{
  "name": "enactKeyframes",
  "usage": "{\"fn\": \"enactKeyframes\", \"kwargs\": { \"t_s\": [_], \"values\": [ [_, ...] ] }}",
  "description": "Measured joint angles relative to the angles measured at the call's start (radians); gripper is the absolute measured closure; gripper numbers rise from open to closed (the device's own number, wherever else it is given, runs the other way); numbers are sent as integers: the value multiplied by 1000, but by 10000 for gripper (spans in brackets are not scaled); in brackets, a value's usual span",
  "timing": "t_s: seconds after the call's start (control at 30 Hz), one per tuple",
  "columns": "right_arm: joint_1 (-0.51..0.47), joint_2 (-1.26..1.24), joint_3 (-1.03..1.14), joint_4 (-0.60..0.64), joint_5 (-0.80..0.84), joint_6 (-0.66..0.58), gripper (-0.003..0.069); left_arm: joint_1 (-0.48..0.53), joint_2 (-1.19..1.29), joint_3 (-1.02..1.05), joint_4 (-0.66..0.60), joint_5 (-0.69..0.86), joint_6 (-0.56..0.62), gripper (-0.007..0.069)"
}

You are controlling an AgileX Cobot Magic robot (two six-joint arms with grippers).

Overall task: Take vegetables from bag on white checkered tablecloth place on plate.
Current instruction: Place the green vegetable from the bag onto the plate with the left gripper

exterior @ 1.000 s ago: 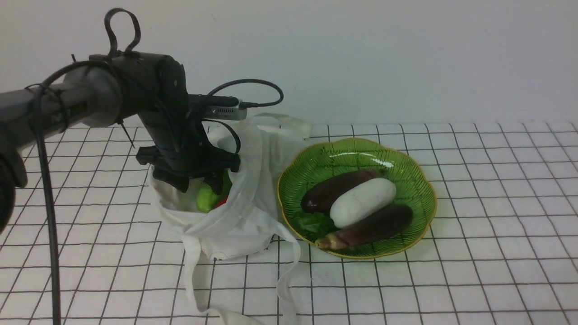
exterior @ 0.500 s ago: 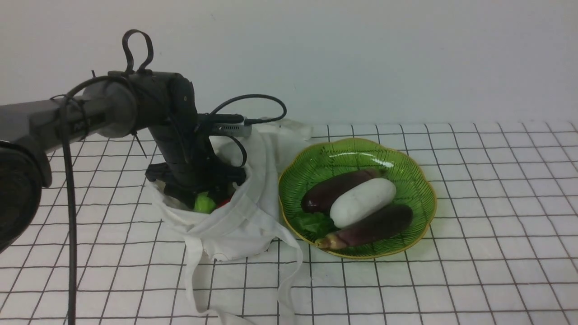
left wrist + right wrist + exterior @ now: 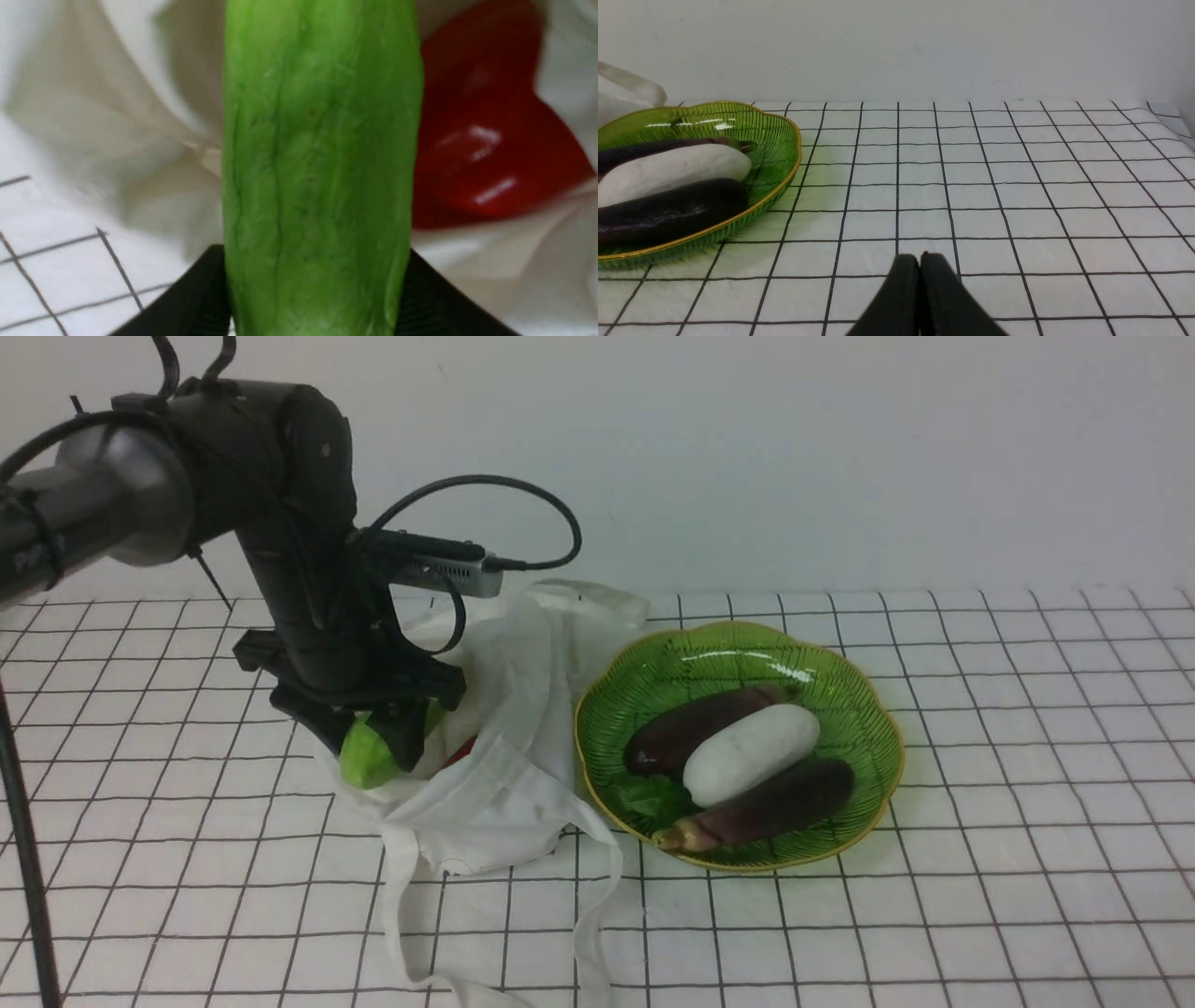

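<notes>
My left gripper is shut on the light green ridged vegetable, which hangs just above the left rim of the white cloth bag. In the left wrist view the vegetable fills the middle, with a black finger pressed against each side. The green plate with its gold rim stands right of the bag on the checkered tablecloth. In the right wrist view my right gripper is shut and empty, low over the cloth, to the right of the plate.
On the plate lie two dark purple eggplants and a white oblong vegetable. A red glossy vegetable sits inside the bag. The bag's long straps trail toward the front edge. A wall stands behind.
My left gripper dipped into the bag, closed on the green vegetable, then rose and moved left, drawing it up out of the bag's mouth.
</notes>
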Motion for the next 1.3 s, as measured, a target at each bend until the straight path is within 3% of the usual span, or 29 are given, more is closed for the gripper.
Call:
{"fn": "enactKeyframes", "kwargs": {
  "t_s": [0.37, 0.57, 0.73, 0.93, 1.3],
  "values": [
    [0, 0, 0, 0, 0, 0, 676, 0, -292, 136, -8, 14, 43, 251],
    [0, 0, 0, 0, 0, 0, 676, -31, -382, 136, -208, 5, 100, 251],
    [0, 0, 0, 0, 0, 0, 676, -174, -248, 104, -313, -63, 210, 251],
    [0, 0, 0, 0, 0, 0, 676, -289, -16, -98, -248, -103, 217, 251],
    [0, 0, 0, 0, 0, 0, 676, -309, 247, -392, -93, -194, 67, 237]
  ]
}}
